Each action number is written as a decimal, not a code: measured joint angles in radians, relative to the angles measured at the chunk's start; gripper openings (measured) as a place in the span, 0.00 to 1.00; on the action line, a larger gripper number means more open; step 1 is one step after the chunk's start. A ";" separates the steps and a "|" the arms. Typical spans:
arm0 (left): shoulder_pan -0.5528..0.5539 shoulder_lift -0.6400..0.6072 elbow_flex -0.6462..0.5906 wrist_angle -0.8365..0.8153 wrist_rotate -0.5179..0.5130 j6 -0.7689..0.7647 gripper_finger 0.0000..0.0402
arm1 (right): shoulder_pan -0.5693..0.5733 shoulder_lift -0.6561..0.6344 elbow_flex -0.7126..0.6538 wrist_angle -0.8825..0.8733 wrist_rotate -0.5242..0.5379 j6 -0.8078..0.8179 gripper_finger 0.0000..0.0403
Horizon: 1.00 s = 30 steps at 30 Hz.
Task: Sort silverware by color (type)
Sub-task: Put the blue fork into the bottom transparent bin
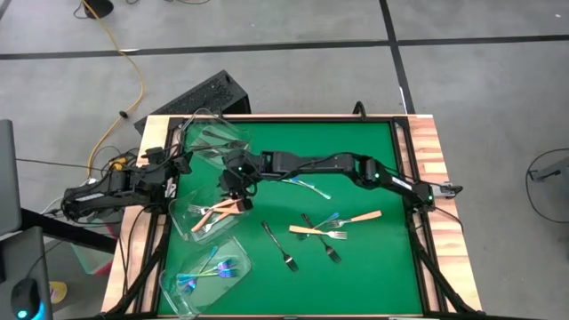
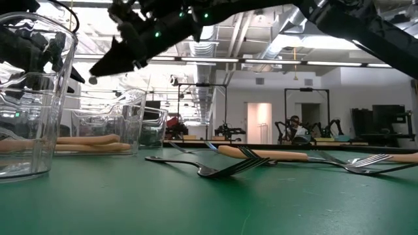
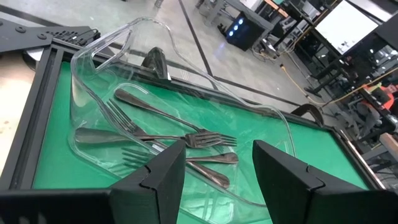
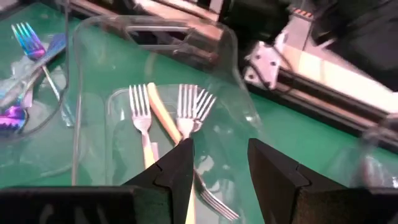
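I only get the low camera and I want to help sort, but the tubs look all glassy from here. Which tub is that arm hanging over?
Observer: That is the right gripper, fingers open, above the middle tub, the one holding cream-handled forks.
Operator: What's in the other two tubs?
Observer: In the high view, the top tub holds silver-grey forks, and the bottom tub holds blue-purple forks.
Operator: Where's the other arm?
Observer: The left gripper, also open, waits at the silver-grey forks' tub.
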 joint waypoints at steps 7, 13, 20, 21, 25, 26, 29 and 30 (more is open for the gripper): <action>0.000 0.000 0.000 0.000 0.000 0.000 0.43 | -0.042 -0.123 0.002 0.014 0.014 0.000 0.42; 0.000 0.000 0.000 0.000 0.000 -0.001 0.43 | -0.102 -0.273 0.001 -0.076 0.018 0.006 0.42; 0.000 0.000 0.000 0.024 0.002 0.010 0.43 | -0.166 -0.503 0.001 -0.330 0.129 -0.076 0.42; 0.000 0.000 0.000 0.031 0.008 0.017 0.43 | -0.174 -0.535 0.001 -0.368 0.140 -0.076 0.42; 0.000 0.000 0.000 0.114 0.026 0.101 0.43 | -0.204 -0.658 0.001 -0.541 0.172 -0.046 0.42; 0.000 0.000 0.000 0.149 0.034 0.136 0.43 | -0.205 -0.687 0.001 -0.577 0.182 -0.039 0.42; 0.000 0.000 0.000 0.279 0.085 0.257 0.43 | -0.201 -0.776 0.001 -0.703 0.225 -0.035 0.42; 0.000 0.000 0.000 0.322 0.110 0.294 0.43 | -0.197 -0.805 0.001 -0.740 0.245 -0.028 0.42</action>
